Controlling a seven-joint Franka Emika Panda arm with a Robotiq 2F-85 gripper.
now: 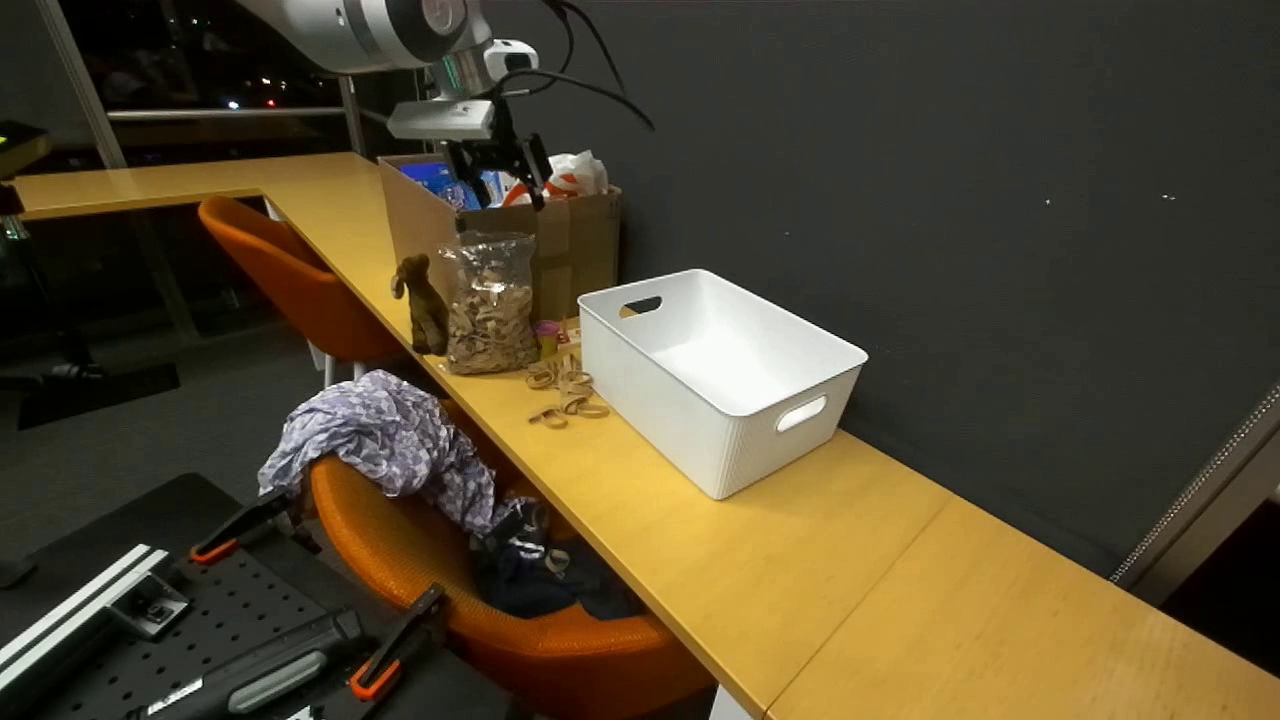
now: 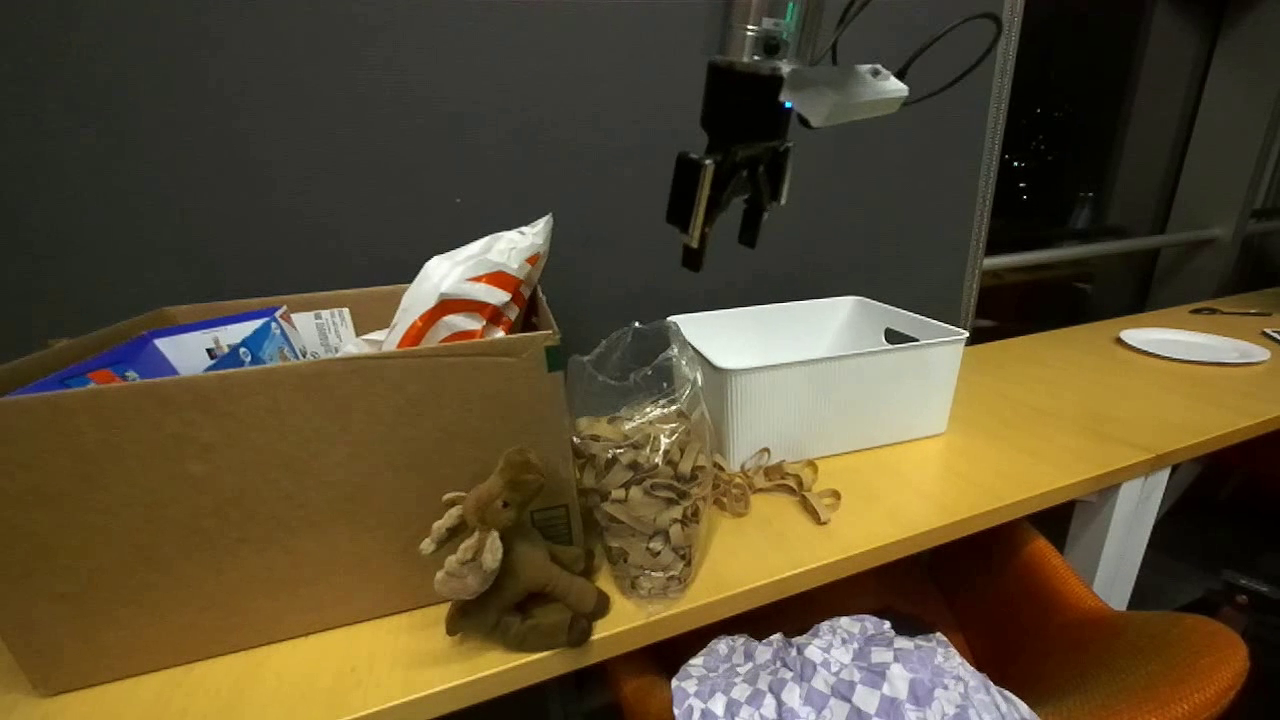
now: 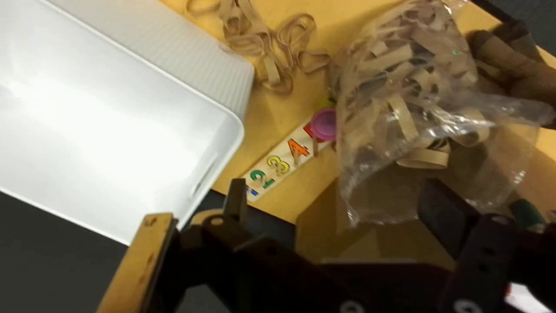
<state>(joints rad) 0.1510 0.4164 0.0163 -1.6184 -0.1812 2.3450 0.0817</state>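
The end effector point(image 2: 722, 240) is held up in mid-air above the table point(image 2: 1050, 430), fingers point(image 3: 236, 200) spread wide, fully released, with just a gap between them. Lower down, in the wrist view, a clear plastic bag point(image 2: 640, 385) can be seen, stuffed pretty well with flat tan loops point(image 2: 645, 520). That bag is stood upright on the table, just beside a cardboard box point(image 2: 300, 490) and near a white bin point(image 2: 840, 395). A little tangle of loose tan loops point(image 2: 795, 476) is scattered by the bin's long side. Right next to the bag, a brown plush toy point(image 2: 530, 595) is parked near the table's front edge. A strip printed with coloured numbers point(image 3: 282, 161) is visible by the bin's corner, one end partly hidden by a purple-topped tub point(image 3: 323, 124). The box is loaded with stuff: a white-and-orange packet point(image 2: 470, 300) and some blue packaging point(image 2: 90, 370) can be made out. Down below, a checked cloth point(image 1: 385, 440) is draped over an orange chair point(image 1: 580, 655), and further along the table a white plate point(image 2: 1195, 345) can be spotted in an exterior view.
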